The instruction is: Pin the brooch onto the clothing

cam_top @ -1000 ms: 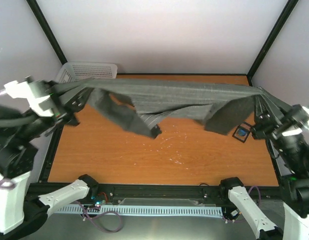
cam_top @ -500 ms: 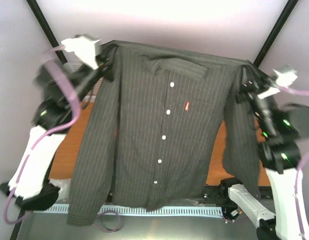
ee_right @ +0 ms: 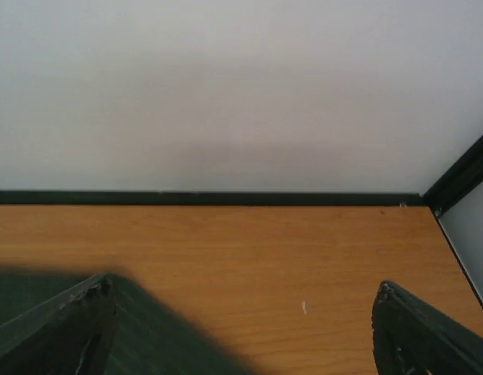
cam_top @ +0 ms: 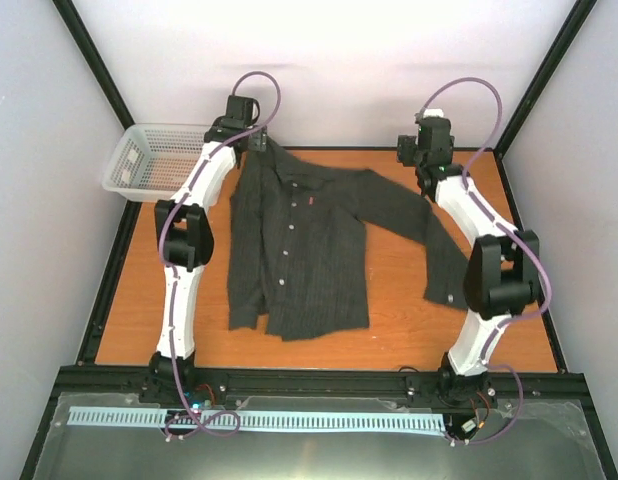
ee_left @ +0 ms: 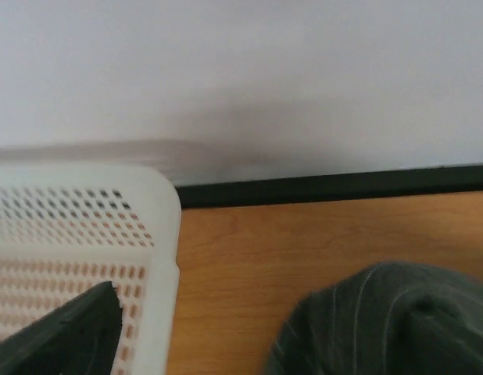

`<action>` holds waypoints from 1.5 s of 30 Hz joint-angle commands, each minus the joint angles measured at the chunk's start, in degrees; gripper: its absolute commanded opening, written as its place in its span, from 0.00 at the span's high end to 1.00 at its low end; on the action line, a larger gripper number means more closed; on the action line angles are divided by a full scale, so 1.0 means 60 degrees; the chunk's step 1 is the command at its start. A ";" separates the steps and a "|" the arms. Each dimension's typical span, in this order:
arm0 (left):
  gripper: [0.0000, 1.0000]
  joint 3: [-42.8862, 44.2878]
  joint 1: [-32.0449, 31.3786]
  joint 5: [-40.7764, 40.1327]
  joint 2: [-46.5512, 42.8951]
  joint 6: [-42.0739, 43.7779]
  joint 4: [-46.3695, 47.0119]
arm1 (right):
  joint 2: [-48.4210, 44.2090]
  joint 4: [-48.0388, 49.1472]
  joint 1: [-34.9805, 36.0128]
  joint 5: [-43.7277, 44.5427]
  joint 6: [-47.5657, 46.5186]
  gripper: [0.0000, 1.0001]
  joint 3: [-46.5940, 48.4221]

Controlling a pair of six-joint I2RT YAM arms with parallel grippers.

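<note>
**Pinstriped shirt spread flat, both grippers open at its far edge**

The left gripper (ee_left: 261,308) stands with its jaws wide apart and clamps nothing. In the left wrist view, one dark finger (ee_left: 69,336) sits over the basket's corner. A rumpled fold of the shirt (cam_top: 299,250) lies against the opposite side of the jaw gap. The right gripper (ee_right: 243,289) is likewise spread wide, with bare wood and part of the shirt between its fingers. A dark edge of fabric lies under the finger at the left of that view.

The shirt is dark charcoal with fine pale pinstripes. It lies face up on the table (cam_top: 389,300), slightly left of centre, with its collar (cam_top: 279,172) toward the far edge. A row of white buttons (cam_top: 292,232) runs down the front, and a tiny red tag (cam_top: 311,203) marks the chest. One sleeve (cam_top: 437,250) reaches out toward the right arm's side, then bends back toward the near edge. The other sleeve (cam_top: 241,250) lies along the body on the left arm's side. Both arms are stretched to the far end of the table, the left gripper beside the collar and the right gripper near the bend of the outstretched sleeve.

The table is orange-brown wood grain, bordered by a black frame (cam_top: 319,378). A white perforated basket (cam_top: 114,175) sits at its far left corner. Plain white walls (cam_top: 339,60) enclose the space, with black posts (cam_top: 89,60) at the corners.
</note>
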 commanded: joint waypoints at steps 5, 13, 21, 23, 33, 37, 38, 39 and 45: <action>0.00 -0.1491 -0.0095 0.0733 -0.3175 -0.0450 -0.0795 | -0.0185 -0.3513 -0.0107 -0.2584 0.2387 0.09 0.1075; 0.00 -0.7141 -0.0145 0.5129 -0.6983 -0.1330 0.0415 | -0.1079 -0.2037 0.0874 -0.8486 0.3616 0.09 -0.1696; 0.00 -1.0516 -0.0186 0.5830 -0.9365 -0.1776 0.1646 | 0.0209 -0.3390 0.3130 -0.9050 0.2829 0.14 -0.1610; 0.00 -1.1060 -0.0182 0.6010 -0.9700 -0.2051 0.1842 | 0.0818 -0.3907 0.3506 -0.9074 0.2591 0.17 -0.1289; 0.00 -1.2460 -0.0182 0.5552 -1.0193 -0.2710 0.2024 | 0.1975 -0.4694 0.3881 -0.8187 0.1957 0.18 -0.1109; 0.00 -1.2519 -0.0182 0.5213 -1.0287 -0.2711 0.2009 | 0.1701 -0.4698 0.3863 -0.7570 0.2034 0.18 -0.2043; 0.00 -1.2517 -0.0182 0.5149 -1.0301 -0.2695 0.2010 | 0.1562 -0.4663 0.3866 -0.7419 0.2152 0.18 -0.2395; 0.00 -1.2498 -0.0182 0.5066 -1.0325 -0.2676 0.1999 | 0.1387 -0.4615 0.3843 -0.7122 0.2341 0.18 -0.2798; 0.00 -1.2513 -0.0153 0.4673 -1.0358 -0.2631 0.1509 | -0.0918 -0.4691 0.3326 -0.5867 0.3499 0.17 -0.5783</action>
